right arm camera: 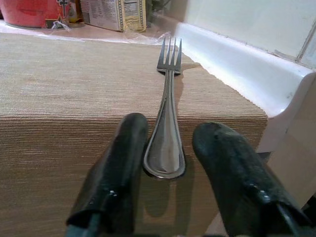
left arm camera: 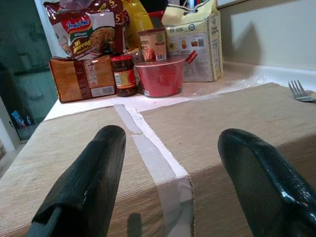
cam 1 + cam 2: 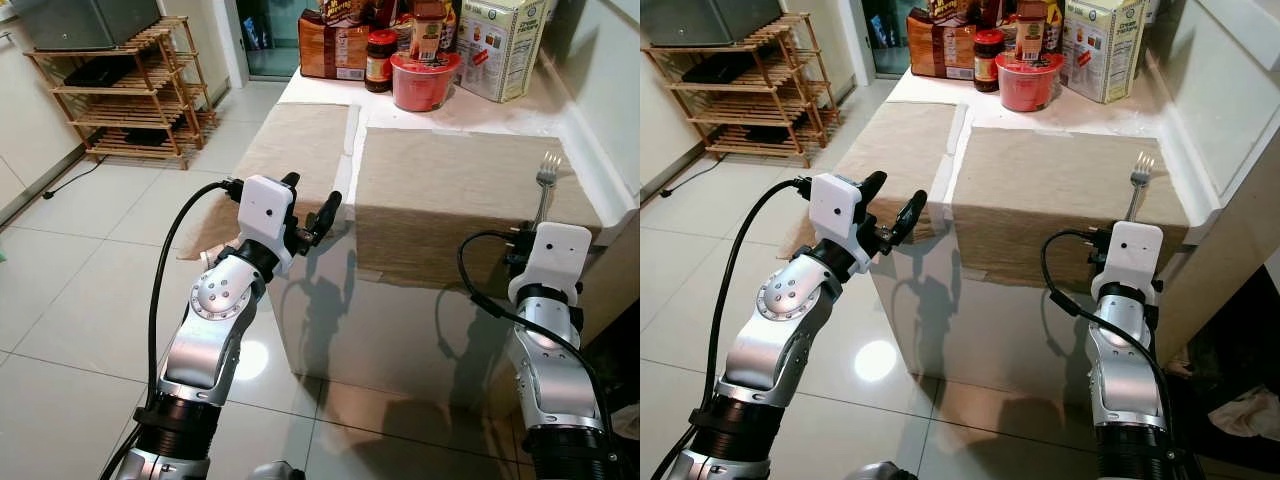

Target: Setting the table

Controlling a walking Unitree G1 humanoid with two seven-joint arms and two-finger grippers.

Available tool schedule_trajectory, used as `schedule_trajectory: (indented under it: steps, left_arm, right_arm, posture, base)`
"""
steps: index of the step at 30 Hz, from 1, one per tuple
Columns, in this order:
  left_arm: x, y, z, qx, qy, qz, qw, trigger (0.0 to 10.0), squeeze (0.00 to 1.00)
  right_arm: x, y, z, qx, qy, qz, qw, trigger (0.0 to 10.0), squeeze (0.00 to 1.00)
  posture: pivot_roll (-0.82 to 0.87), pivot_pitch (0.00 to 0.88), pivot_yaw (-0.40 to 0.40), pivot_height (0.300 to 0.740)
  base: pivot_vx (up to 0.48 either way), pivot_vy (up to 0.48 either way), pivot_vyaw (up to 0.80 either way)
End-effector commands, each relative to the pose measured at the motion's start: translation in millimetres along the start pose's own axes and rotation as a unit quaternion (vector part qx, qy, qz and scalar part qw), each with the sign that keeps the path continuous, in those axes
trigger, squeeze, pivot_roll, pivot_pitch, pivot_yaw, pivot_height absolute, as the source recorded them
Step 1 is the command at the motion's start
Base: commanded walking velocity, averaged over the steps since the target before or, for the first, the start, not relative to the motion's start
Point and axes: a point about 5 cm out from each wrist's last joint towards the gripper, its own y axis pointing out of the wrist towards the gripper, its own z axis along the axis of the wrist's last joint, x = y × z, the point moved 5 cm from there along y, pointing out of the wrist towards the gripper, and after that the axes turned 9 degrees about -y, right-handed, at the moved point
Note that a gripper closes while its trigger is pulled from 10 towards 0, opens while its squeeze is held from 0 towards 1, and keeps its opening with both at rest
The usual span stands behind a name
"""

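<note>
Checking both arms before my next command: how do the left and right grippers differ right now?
The left gripper is open wide with nothing between its fingers, off the table's near left corner; the right gripper straddles the fork handle on the right placemat, fingers narrowly apart, apparently not clamped. The left sits before the gap between placemats; the right at the placemat's right edge. Both point toward the table.

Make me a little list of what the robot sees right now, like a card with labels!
table: covered by two tan placemats, side by side
fork: silver fork lies on the right placemat near the wall, tines pointing away from the robot
right gripper: fingers open either side of the fork's handle end
left gripper: open, at the table's near edge
back of table: red bowl, jar, cartons, noodle packs
floor: wooden rack
</note>
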Motion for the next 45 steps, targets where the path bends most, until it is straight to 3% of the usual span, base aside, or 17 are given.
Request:
schedule_trajectory:
  steps: [1, 18, 27, 34, 37, 45]
  left_arm:
    - [-0.5, 0.0, 2.6, -0.002, 0.007, -0.001, 1.0, 10.0, 0.0]
    - [-0.7, 0.7, 1.4, -0.004, 0.009, 0.001, 1.0, 10.0, 0.0]
    - [-2.0, 2.8, -0.7, -0.01, 0.016, 0.005, 1.0, 10.0, 0.0]
    - [-5.2, 6.1, -4.4, -0.014, 0.016, 0.015, 1.0, 10.0, 0.0]
    - [-5.4, 7.1, -4.6, -0.013, 0.008, 0.018, 1.0, 10.0, 0.0]
    - [-3.9, 9.8, -4.3, -0.011, 0.001, 0.017, 1.0, 10.0, 0.0]
  right_arm:
    - [-2.0, -0.5, 1.6, 0.004, 0.0, 0.001, 1.0, 0.0, 0.0]
    - [-1.6, -1.5, 9.9, 0.025, -0.006, 0.0, 1.0, 0.0, 0.0]
    - [-6.8, -11.2, 56.3, 0.14, -0.036, 0.014, 0.989, 0.0, 0.0]
    - [-4.6, -25.3, 74.0, 0.187, -0.035, 0.015, 0.982, 0.0, 0.0]
    - [-6.8, -44.1, 82.0, 0.216, -0.038, 0.02, 0.975, 0.0, 0.0]
    - [-7.9, -59.7, 76.9, 0.225, -0.051, 0.024, 0.973, 0.0, 0.0]
  posture:
    - [0.03, 0.0, 0.092, 0.727]
    - [0.03, 0.0, 0.094, 0.727]
    - [0.02, 0.0, 0.093, 0.727]
    - [0.01, 0.0, 0.089, 0.727]
    - [0.01, 0.0, 0.088, 0.727]
    - [-0.01, 0.0, 0.086, 0.727]
  base:
    - [0.0, 0.0, 0.0]
    - [0.0, 0.0, 0.0]
    - [0.0, 0.0, 0.0]
    - [0.0, 0.0, 0.0]
    - [0.0, 0.0, 0.0]
    - [0.0, 0.0, 0.0]
